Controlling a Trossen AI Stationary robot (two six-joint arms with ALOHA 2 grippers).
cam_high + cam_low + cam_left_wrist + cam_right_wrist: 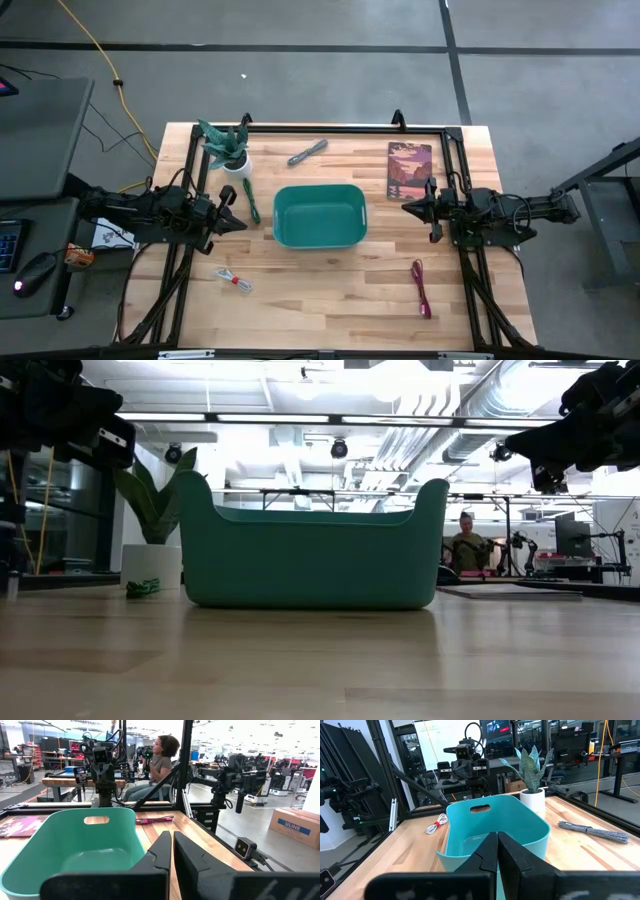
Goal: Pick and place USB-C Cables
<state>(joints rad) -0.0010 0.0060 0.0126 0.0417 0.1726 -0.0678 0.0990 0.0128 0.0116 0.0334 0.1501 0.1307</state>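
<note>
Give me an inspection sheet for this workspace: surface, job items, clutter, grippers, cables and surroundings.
Surface: wooden table, dry.
Job's things: teal bin central, empty; green cable, grey cable, white cable, magenta cable on the table around it.
Clutter: potted plant, booklet.
Grippers: left gripper and right gripper shut, empty, raised either side of the bin.
Cables: yellow cord on the floor.
Surroundings: seated person behind.
</note>
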